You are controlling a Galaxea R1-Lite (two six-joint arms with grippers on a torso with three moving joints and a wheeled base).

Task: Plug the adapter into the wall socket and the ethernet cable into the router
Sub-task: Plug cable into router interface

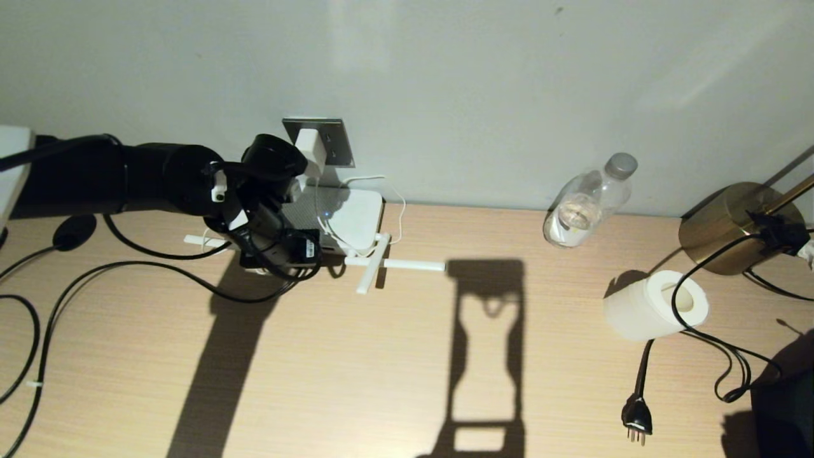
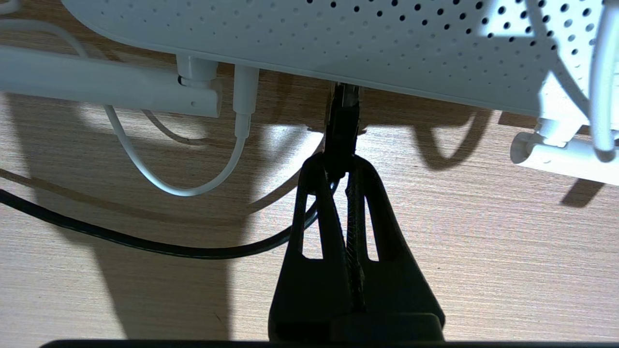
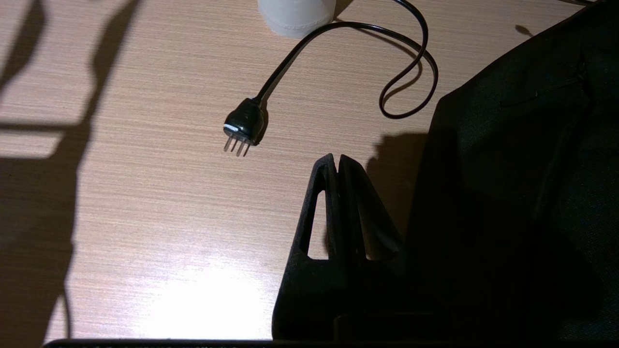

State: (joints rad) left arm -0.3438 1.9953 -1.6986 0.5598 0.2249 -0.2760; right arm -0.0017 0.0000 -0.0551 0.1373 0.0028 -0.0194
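The white adapter (image 1: 310,149) sits in the grey wall socket (image 1: 335,145), and its thin white cord (image 2: 193,189) loops down to the router's edge. The flat white router (image 1: 353,215) lies on the desk below the socket with its antennas (image 1: 394,263) folded out. My left gripper (image 2: 341,165) is shut on the black boot of the ethernet cable (image 2: 145,246). The cable's connector tip (image 2: 344,99) is at a port in the router's (image 2: 387,43) edge; how deep it sits is hidden. My right gripper (image 3: 337,160) hovers shut and empty over the desk's front right.
A black three-pin plug (image 1: 637,420) with its cord lies at front right beside a toilet roll (image 1: 658,305). A clear bottle (image 1: 588,202) and a brass lamp base (image 1: 722,228) stand by the wall. Dark fabric (image 3: 522,203) lies close beside my right gripper. A black disc on a cord (image 1: 73,231) rests at left.
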